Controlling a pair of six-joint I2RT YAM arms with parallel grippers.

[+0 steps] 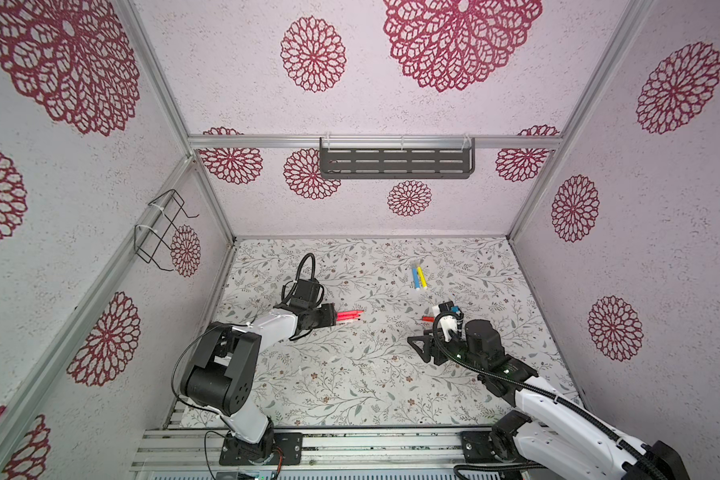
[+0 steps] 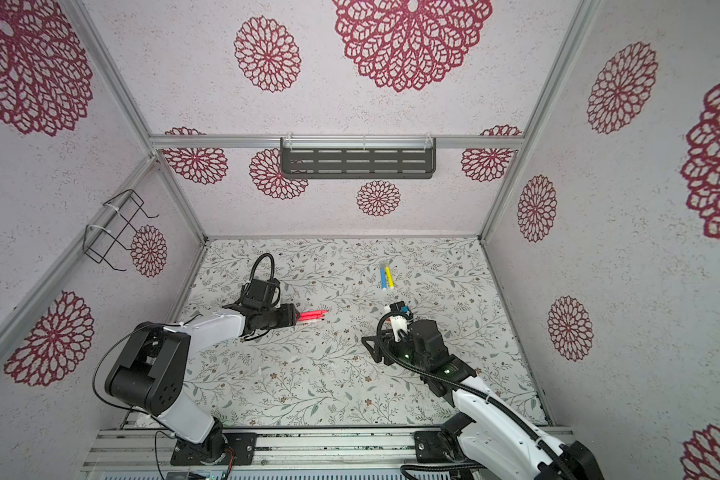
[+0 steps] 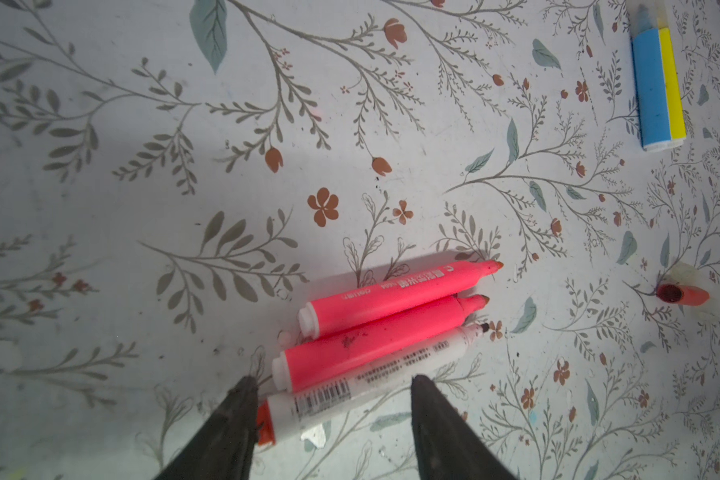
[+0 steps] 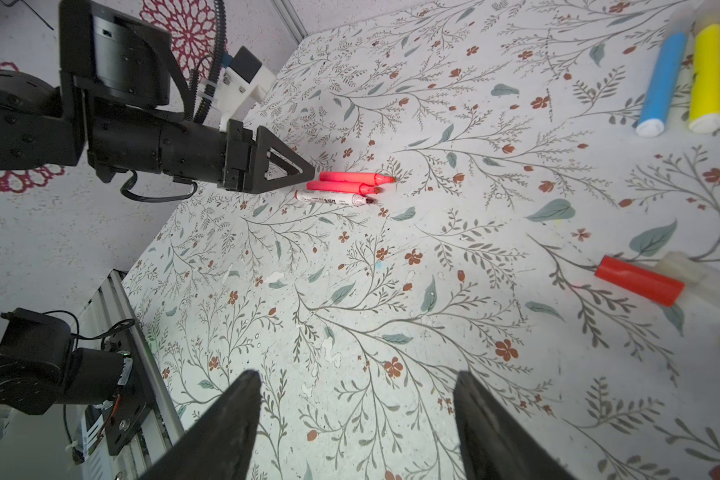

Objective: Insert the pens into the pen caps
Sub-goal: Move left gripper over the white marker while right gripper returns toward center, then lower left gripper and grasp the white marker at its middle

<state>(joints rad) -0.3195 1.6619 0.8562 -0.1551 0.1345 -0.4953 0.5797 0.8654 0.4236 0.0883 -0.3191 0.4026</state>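
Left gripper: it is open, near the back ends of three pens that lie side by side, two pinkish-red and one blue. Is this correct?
Not fully. The third pen is white, not blue; the left wrist view shows it beside the two pinkish-red pens. The blue pen lies apart, next to the yellow pen. The left gripper is indeed open near their back ends.

White shells over black joints on left arm (image 1: pixel 273 326) and right arm (image 1: pixel 558 446). Ribbed black cable (image 4: pixel 220 33) looping at each wrist. Matte black wedge fingers (image 4: pixel 225 428), white camera mounts (image 4: pixel 246 87).
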